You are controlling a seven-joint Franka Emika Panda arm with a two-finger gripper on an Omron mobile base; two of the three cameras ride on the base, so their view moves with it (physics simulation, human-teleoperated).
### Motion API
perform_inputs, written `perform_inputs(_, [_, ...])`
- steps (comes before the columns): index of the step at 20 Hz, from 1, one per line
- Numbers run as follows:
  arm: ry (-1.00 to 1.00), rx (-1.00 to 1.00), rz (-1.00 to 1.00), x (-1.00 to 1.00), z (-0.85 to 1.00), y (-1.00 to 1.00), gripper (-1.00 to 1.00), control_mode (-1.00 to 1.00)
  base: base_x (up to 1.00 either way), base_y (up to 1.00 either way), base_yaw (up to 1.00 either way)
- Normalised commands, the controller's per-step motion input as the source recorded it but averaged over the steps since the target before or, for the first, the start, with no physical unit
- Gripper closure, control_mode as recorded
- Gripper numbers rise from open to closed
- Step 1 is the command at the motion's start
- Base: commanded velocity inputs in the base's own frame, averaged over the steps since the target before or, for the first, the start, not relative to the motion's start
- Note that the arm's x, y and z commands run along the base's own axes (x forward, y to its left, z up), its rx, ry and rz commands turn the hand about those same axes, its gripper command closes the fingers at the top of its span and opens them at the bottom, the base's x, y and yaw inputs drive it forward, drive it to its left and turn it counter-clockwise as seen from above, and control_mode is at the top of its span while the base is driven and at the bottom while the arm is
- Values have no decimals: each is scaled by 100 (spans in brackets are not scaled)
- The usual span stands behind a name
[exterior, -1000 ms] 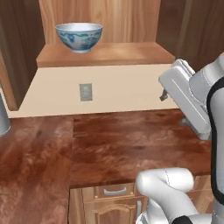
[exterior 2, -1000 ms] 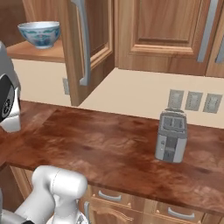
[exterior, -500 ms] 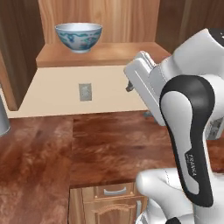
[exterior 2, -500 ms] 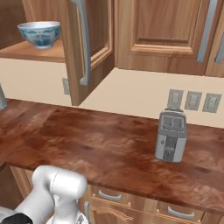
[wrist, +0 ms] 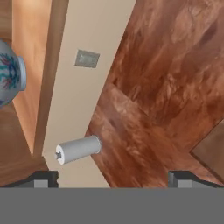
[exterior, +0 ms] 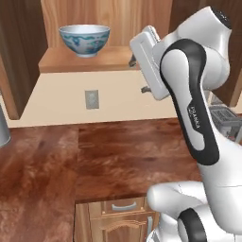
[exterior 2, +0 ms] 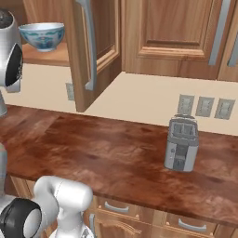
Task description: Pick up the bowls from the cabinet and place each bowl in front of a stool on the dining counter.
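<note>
The white bowl with blue floral pattern [exterior: 85, 39] stands upright on the open wall cabinet's wood shelf [exterior: 101, 60]. It also shows in the right base view as the bowl [exterior 2: 42, 36] beside the open cabinet door [exterior 2: 104, 37], and at the hand view's left edge as the bowl [wrist: 8, 72]. My gripper [exterior: 137, 74] hangs at shelf height, to the right of the bowl and apart from it, pointing left. Its fingertips [wrist: 43, 178] stand wide apart with nothing between them, so it is open. The red bowl, the stools and the dining counter are out of view.
A long grey handle [exterior 2: 88, 46] runs down the open door. Below lies the wall counter [exterior: 108, 156], with a toaster [exterior 2: 182, 143] at the right and a grey cylinder [wrist: 78, 148] at the left. A wall outlet [exterior: 91, 99] sits under the shelf.
The arm has swung left and upward, carrying the hand from beside the counter's right part up to the cabinet shelf's level. The bowl has stayed in place.
</note>
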Motion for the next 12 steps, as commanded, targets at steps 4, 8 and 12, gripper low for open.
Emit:
perform_inputs(4, [0, 2, 0, 88, 38, 0, -100, -100, 0, 0, 0])
perform_inputs(8, [0, 0, 0, 74, 39, 0, -100, -100, 0, 0, 0])
perform_inputs(12, [0, 0, 0, 85, 34, 0, -100, -100, 0, 0, 0])
